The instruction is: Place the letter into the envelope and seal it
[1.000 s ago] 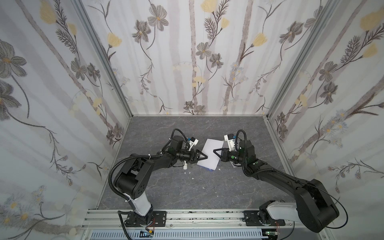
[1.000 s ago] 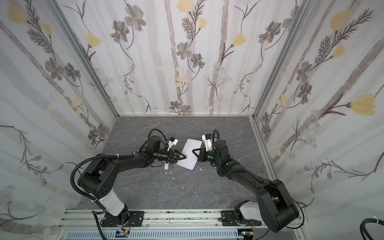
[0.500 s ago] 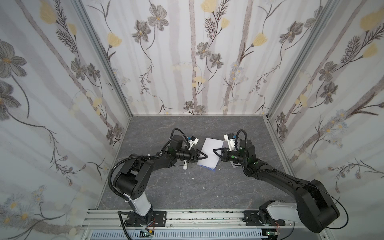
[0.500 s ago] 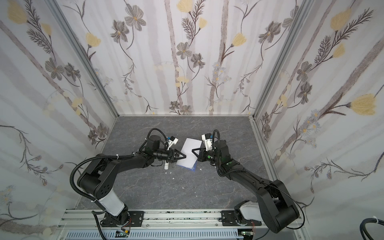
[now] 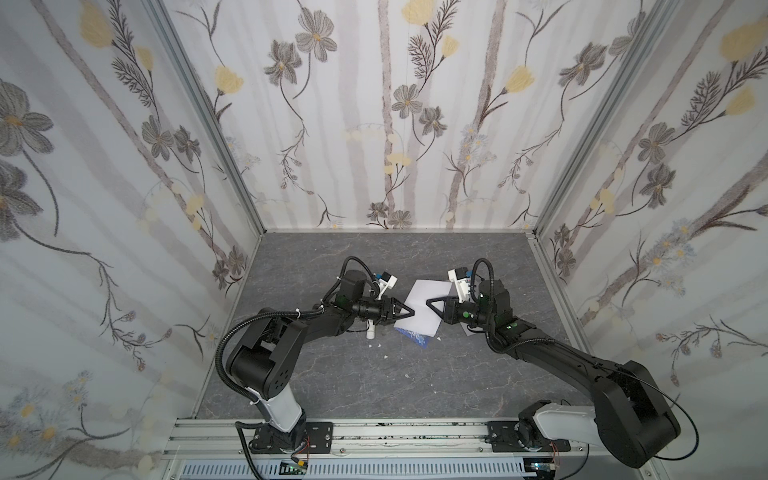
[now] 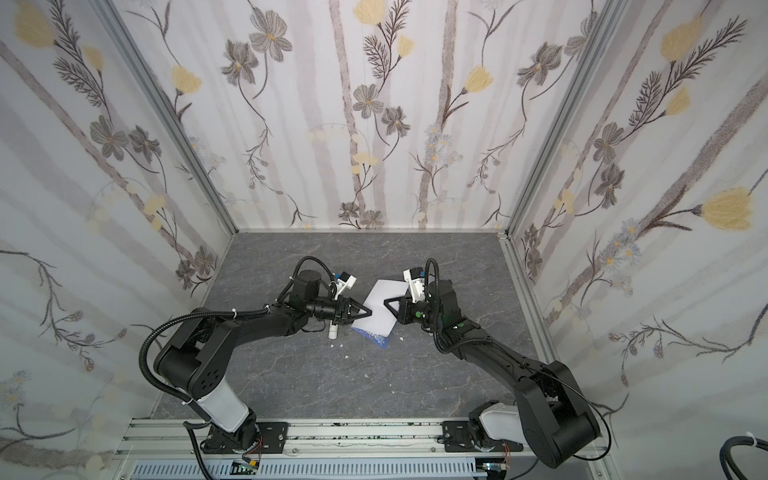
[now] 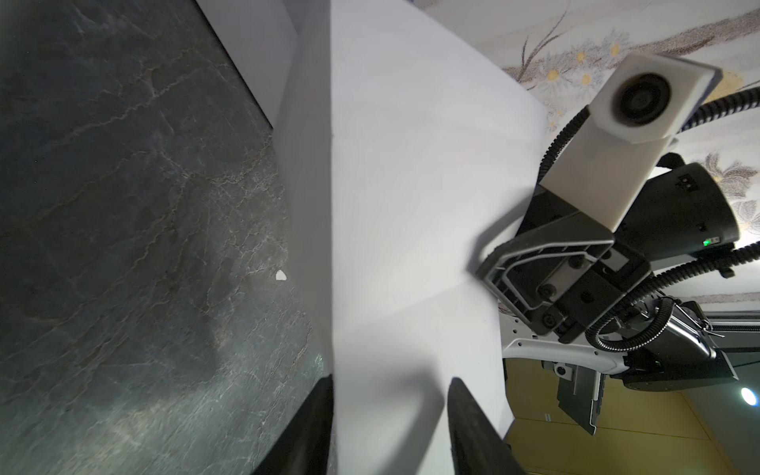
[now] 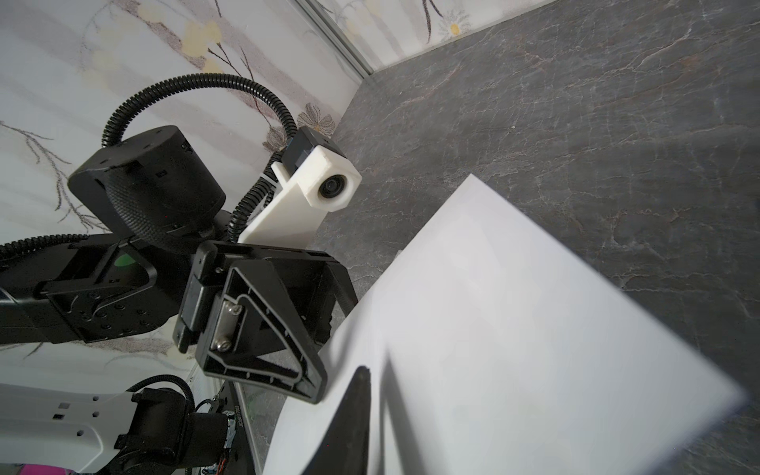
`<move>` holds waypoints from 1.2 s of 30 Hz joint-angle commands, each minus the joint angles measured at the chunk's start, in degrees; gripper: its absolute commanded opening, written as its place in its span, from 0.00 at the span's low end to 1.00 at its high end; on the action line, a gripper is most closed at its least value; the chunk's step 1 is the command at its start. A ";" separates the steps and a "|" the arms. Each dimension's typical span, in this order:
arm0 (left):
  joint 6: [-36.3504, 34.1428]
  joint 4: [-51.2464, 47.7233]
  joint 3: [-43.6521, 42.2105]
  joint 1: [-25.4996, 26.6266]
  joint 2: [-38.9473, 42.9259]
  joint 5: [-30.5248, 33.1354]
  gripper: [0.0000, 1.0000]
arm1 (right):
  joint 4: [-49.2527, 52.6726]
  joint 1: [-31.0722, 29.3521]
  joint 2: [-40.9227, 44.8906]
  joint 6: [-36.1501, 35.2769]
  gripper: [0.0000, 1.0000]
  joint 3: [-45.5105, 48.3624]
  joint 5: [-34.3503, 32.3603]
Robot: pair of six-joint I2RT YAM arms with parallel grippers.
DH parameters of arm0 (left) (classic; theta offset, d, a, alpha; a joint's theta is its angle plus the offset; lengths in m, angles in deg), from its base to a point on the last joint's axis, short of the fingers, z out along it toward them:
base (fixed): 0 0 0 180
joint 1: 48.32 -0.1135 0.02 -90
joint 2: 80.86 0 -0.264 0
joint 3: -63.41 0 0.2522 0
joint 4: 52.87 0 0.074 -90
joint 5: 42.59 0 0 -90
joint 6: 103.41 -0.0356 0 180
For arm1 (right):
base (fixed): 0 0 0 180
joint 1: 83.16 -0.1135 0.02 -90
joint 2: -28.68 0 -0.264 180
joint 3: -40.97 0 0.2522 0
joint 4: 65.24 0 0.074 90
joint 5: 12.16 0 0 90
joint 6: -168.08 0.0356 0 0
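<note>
Letter (image 5: 424,323) (image 6: 380,321): mid-worktop between the two arms, tilted, not lying flat. Its plain white back faces up in both top views. Its blue-printed edge is at the low near corner, close to the worktop (image 5: 332,374).

Left gripper (image 5: 410,311) (image 6: 367,311): rolled on its side, tip at the sheet's left edge. In the left wrist view the fingers (image 7: 473,427) are spread with a clear gap, and the letter (image 7: 411,185) fills that gap. One finger lies along a sharp fold line in the sheet and is partly hidden by it. The other stands over the lit face and throws a shadow on the paper. No pinch seen.

Right gripper (image 5: 430,302) (image 6: 387,302): also on its side, tip over the sheet from the right, near the left tip but apart from it. In the right wrist view one finger (image 8: 353,423) shows against the letter (image 8: 514,329); its partner is out of sight behind the paper. Cannot tell whether they clamp the sheet or stand apart. In the left wrist view the paper buckles to a crease where the right gripper (image 7: 484,274) meets it.

Small white tube (image 5: 371,332) (image 6: 333,331): on the worktop under the left gripper, near the sheet's low edge. A few white scraps (image 5: 385,356) lie close by.
</note>
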 commanded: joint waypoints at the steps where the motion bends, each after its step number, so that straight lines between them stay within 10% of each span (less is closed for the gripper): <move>1: 0.77 2.87 0.27 -0.13 0.39 -1.17 0.44 | 0.16 0.02 0.10 -0.81 0.26 -0.75 -0.66; 24: 1.63 4.03 0.34 -0.24 0.40 -1.39 0.13 | 2.26 0.06 -0.60 -2.81 0.49 -1.27 -1.63; 36: 2.68 4.73 0.42 -0.24 1.24 -1.92 0.01 | 1.68 0.02 -1.52 -3.29 0.37 -1.52 -0.76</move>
